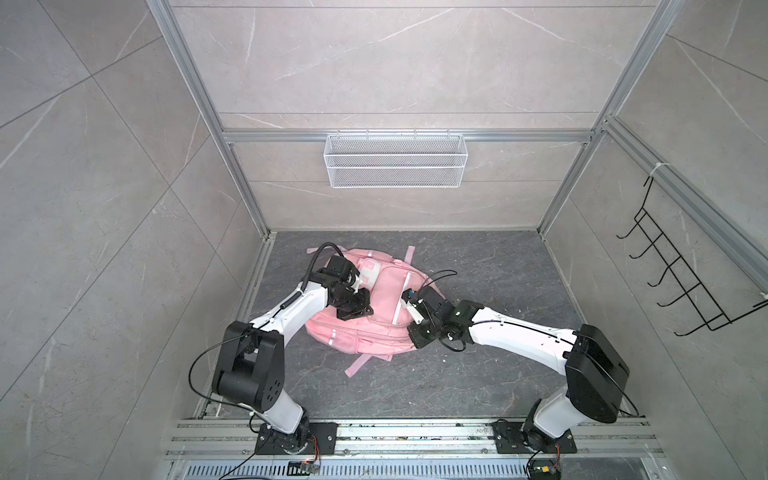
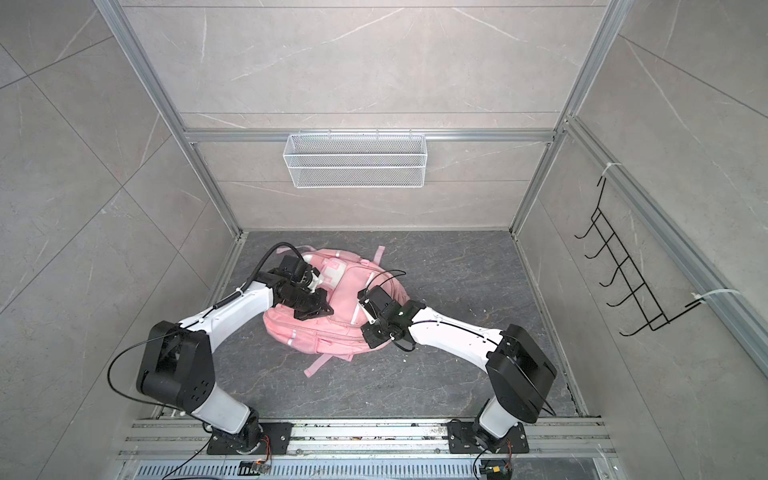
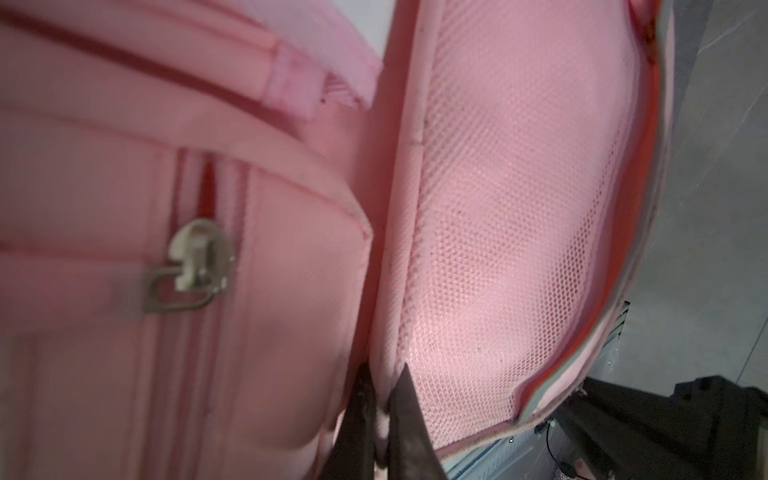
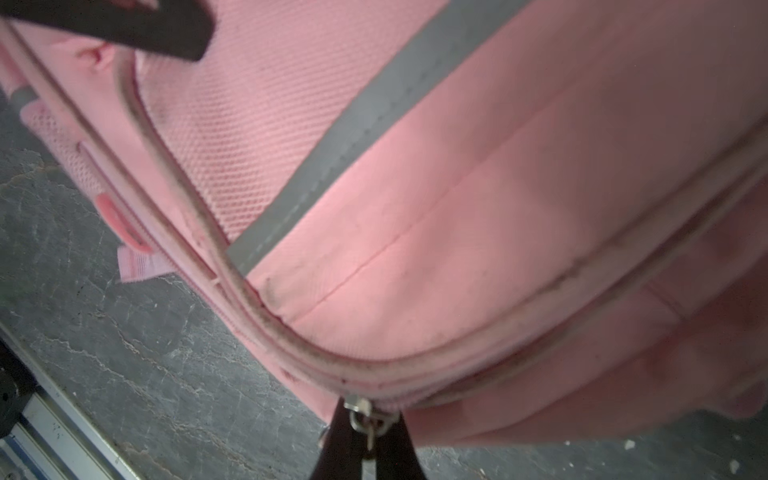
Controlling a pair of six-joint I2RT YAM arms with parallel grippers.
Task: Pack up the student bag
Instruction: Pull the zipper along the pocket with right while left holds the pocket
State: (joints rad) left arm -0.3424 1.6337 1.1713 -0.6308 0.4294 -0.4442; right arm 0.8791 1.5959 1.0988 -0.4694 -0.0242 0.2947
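The pink student bag (image 1: pixel 382 291) (image 2: pixel 340 291) lies flat on the dark grey floor between both arms. My left gripper (image 1: pixel 365 309) (image 2: pixel 322 309) rests on its left half. In the left wrist view this gripper (image 3: pixel 384 386) is shut on a fold of pink fabric beside the mesh pocket (image 3: pixel 498 208). A metal zip slider (image 3: pixel 195 266) sits nearby, untouched. My right gripper (image 1: pixel 413 338) (image 2: pixel 370 336) is at the bag's near right edge. In the right wrist view it (image 4: pixel 370 419) is shut on a metal zipper pull (image 4: pixel 358 408) on the bag's rim.
A white wire basket (image 1: pixel 395 160) hangs on the back wall. A black wire hook rack (image 1: pixel 685 270) is on the right wall. A loose pink strap (image 1: pixel 357 365) trails toward the front aluminium rail (image 1: pixel 415 432). A grey reflective strip (image 4: pixel 374 112) crosses the bag.
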